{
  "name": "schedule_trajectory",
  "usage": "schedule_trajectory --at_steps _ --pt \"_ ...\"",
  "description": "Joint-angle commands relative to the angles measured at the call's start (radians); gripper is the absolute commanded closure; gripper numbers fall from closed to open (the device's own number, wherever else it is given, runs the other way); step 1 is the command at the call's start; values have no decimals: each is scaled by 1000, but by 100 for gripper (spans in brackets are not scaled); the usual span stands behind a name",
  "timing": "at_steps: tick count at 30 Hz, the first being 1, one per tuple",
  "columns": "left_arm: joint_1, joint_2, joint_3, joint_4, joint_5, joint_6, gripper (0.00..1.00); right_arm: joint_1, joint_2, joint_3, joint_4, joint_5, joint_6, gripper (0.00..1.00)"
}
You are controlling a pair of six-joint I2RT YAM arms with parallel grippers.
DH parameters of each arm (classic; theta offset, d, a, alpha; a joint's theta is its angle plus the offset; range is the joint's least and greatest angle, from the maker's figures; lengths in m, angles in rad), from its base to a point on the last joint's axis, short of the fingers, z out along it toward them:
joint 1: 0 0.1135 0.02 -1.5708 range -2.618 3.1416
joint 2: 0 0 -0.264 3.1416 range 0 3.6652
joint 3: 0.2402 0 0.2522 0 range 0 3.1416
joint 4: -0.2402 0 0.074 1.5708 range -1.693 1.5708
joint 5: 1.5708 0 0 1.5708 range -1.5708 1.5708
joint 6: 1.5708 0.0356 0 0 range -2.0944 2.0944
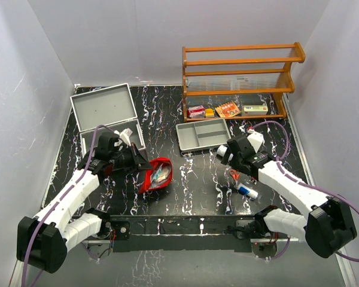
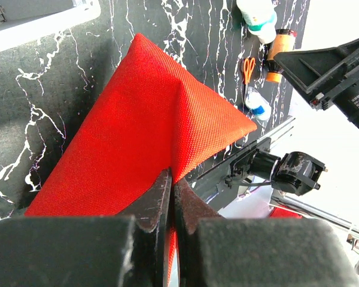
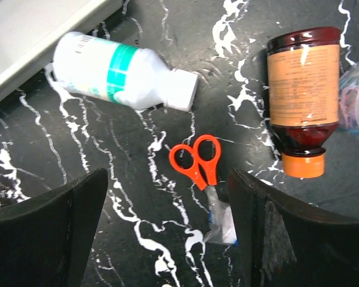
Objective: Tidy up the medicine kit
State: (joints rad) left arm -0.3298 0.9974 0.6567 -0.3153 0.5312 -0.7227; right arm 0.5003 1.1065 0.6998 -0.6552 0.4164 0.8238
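Note:
A red fabric pouch (image 1: 157, 174) hangs open above the black marbled table with packets inside. My left gripper (image 1: 137, 160) is shut on the pouch's fabric edge (image 2: 143, 131). My right gripper (image 1: 229, 156) is open above small orange-handled scissors (image 3: 198, 160) with their blades in a clear sleeve. A white bottle with a green band (image 3: 122, 72) lies to the scissors' upper left. A brown bottle with an orange cap (image 3: 303, 95) lies to their right. A small white and blue tube (image 1: 248, 191) lies near the right arm.
A grey divided tray (image 1: 202, 135) sits mid-table. An open grey metal case (image 1: 107, 116) stands at the back left. A wooden shelf rack (image 1: 239, 78) at the back right holds several small boxes on its lowest shelf.

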Motion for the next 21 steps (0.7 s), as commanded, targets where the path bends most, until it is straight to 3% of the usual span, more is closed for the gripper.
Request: schedule_trajectory --at_steps 1,11,21 --pt "-3 -30 15 0 35 -4 100 -59 27 -16 2 -33 -81 19" --pt "-4 -47 -21 28 63 -17 100 -105 101 -30 29 -105 -95 14" --pt "-3 -32 -20 59 73 -29 100 -106 166 -18 11 -124 -107 33"
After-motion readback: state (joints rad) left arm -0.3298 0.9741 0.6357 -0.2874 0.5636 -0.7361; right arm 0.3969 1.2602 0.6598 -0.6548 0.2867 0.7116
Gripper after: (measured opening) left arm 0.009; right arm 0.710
